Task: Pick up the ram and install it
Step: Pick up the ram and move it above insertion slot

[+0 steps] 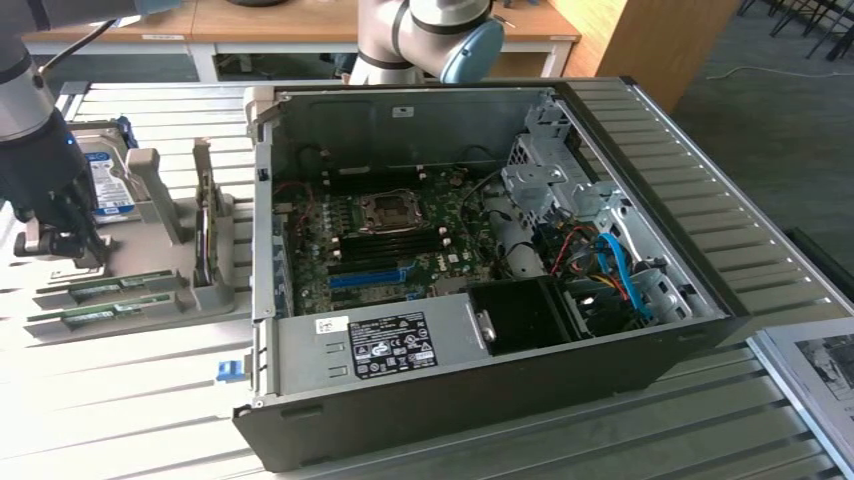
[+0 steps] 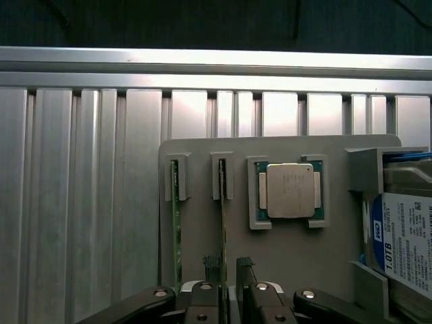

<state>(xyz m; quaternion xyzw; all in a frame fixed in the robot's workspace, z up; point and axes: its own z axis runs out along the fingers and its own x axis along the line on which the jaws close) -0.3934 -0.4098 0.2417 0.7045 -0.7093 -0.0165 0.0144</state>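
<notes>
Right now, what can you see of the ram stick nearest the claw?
The ram is a thin green board seen edge-on, standing on its long edge in a slot of the grey holder, its far end seated in a grey bracket. It runs parallel to a second stick. The open claw hangs over its near end; contact cannot be told.

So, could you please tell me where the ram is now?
Two ram sticks stand on edge in the grey holder beside the CPU chip, at the exterior view's left of the computer case; the open gripper hovers over the stick nearer the chip.
</notes>
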